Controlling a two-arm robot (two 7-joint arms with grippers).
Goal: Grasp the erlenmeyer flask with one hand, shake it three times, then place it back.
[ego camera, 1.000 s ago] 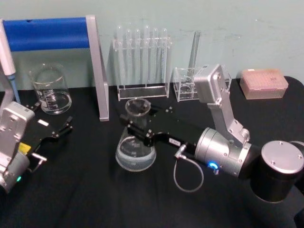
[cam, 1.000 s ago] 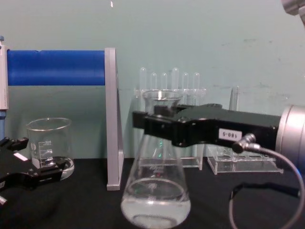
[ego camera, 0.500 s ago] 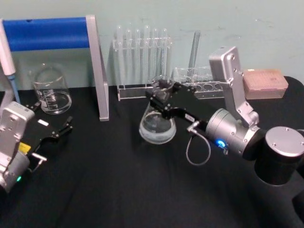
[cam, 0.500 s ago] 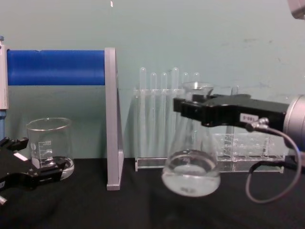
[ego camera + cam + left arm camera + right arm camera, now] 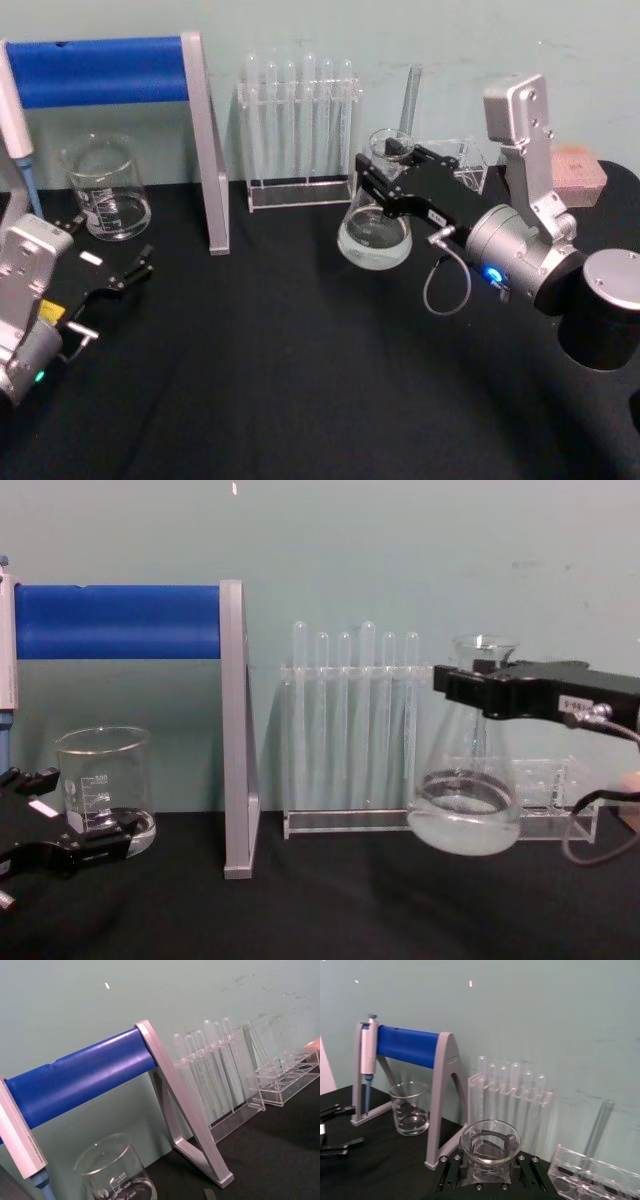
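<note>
The erlenmeyer flask (image 5: 375, 237) is clear glass with a little clear liquid in its wide base. It hangs above the black table, in front of the small clear rack. My right gripper (image 5: 385, 180), black and boxy with a white label, is shut on the flask's neck just under the flared rim. In the chest view the flask (image 5: 465, 805) hangs at the right under the right gripper (image 5: 478, 690). The right wrist view looks down on the flask's rim (image 5: 490, 1136) between the jaws. My left gripper (image 5: 108, 247) rests open at the table's left, by the beaker.
A glass beaker (image 5: 105, 190) stands at the back left under the blue pipette stand (image 5: 100, 70). A test tube rack (image 5: 298, 130) and a small clear rack (image 5: 455, 160) line the back wall. A pink box (image 5: 582, 170) sits far right.
The right gripper has carried the flask from the table's front centre away and to the right. The left arm has not moved.
</note>
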